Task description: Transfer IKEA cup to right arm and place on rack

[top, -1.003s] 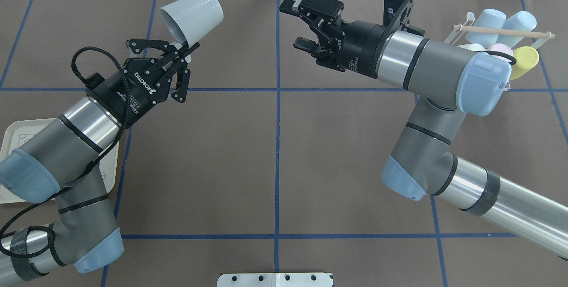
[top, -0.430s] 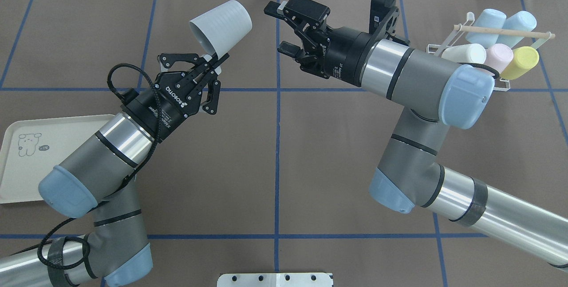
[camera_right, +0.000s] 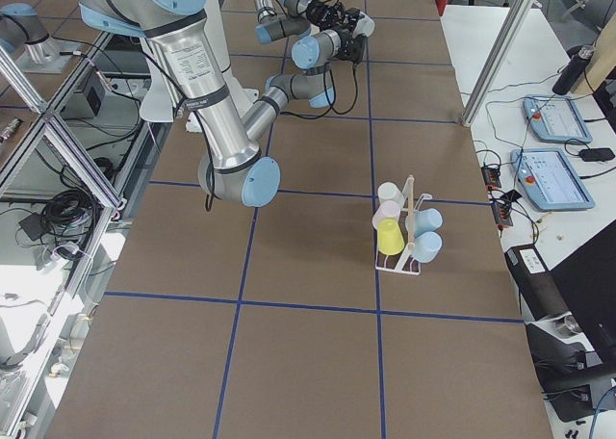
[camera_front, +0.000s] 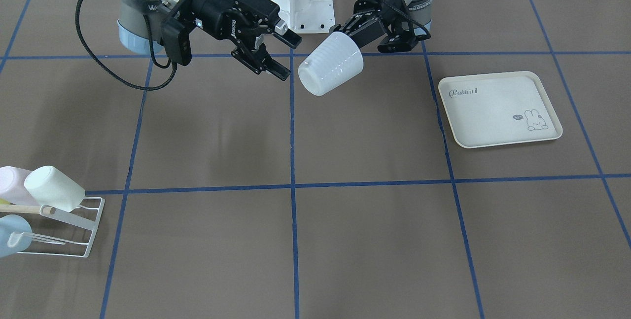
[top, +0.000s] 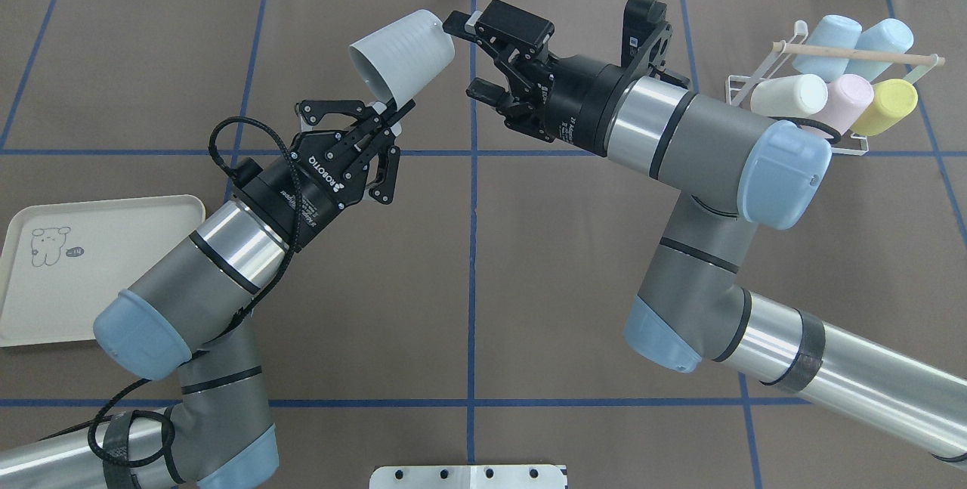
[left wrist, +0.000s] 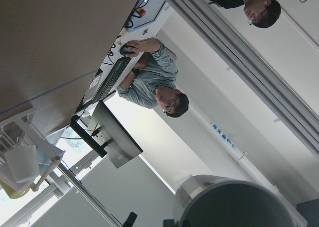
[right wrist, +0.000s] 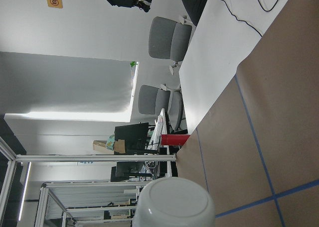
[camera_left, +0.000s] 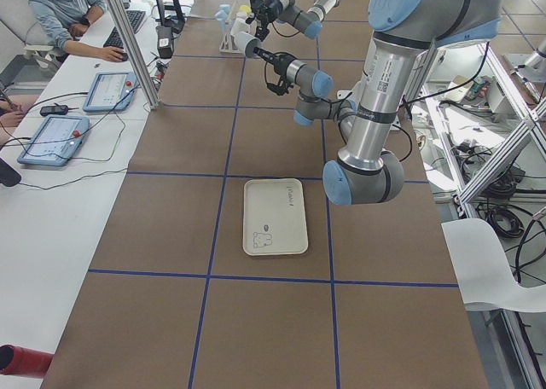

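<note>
Left gripper (top: 387, 106) pinches the cup (top: 400, 51) by its rim, holding it in the air above mid-table, base tilted toward the other arm. Just right of it the right gripper (top: 472, 58) is spread wide, its upper finger near the base; whether they touch I cannot tell. Far right, the rack (top: 854, 55) carries other cups. The cup looks light, stiff and ribbed, likely smooth plastic that could slip; the right gripper should close across the body near the base, clear of the left fingers.
</note>
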